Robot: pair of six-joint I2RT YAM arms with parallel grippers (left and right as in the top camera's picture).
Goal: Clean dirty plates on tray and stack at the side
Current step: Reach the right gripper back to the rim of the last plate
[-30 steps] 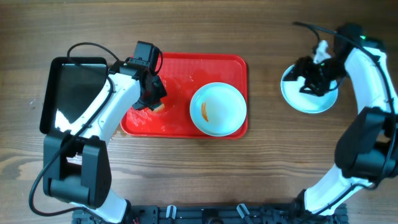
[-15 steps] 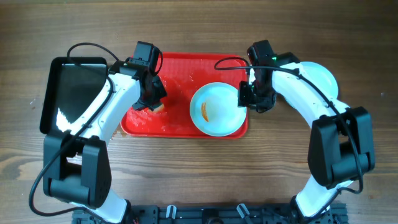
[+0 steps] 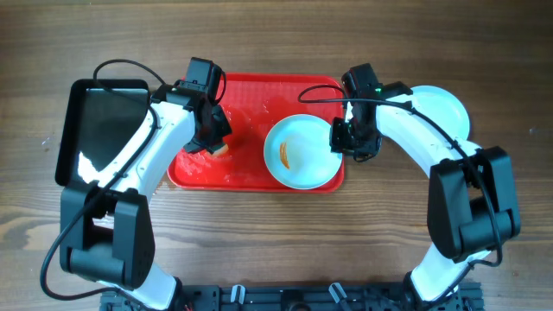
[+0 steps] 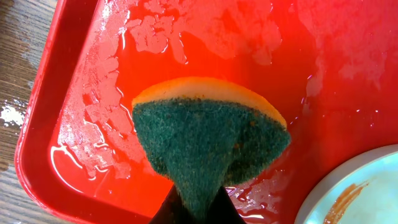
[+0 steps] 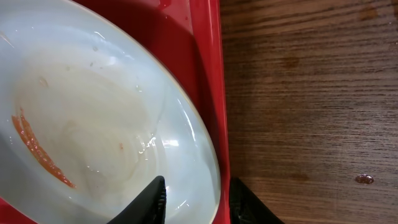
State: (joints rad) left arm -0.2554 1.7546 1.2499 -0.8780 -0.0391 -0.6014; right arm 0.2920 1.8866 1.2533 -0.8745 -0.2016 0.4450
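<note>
Overhead view: the red tray [image 3: 259, 95] sits mid-table, one smeared plate [image 3: 302, 164] lies on its right half, and the right claw [image 3: 352, 140] is at the plate's right edge.
The right claw's jaws are part shut over the plate's rim and the tray wall together, one inside the plate and one out past the tray wall. We reckon it should catch the plate's rim alone, clear of that wall, then hold it steady. The left claw [image 3: 212, 136], clenched on the sponge [image 4: 211, 143], hovers over the wet left half, apart from the plate. The orange smear [image 5: 34, 146] lies across the plate from the right claw.
</note>
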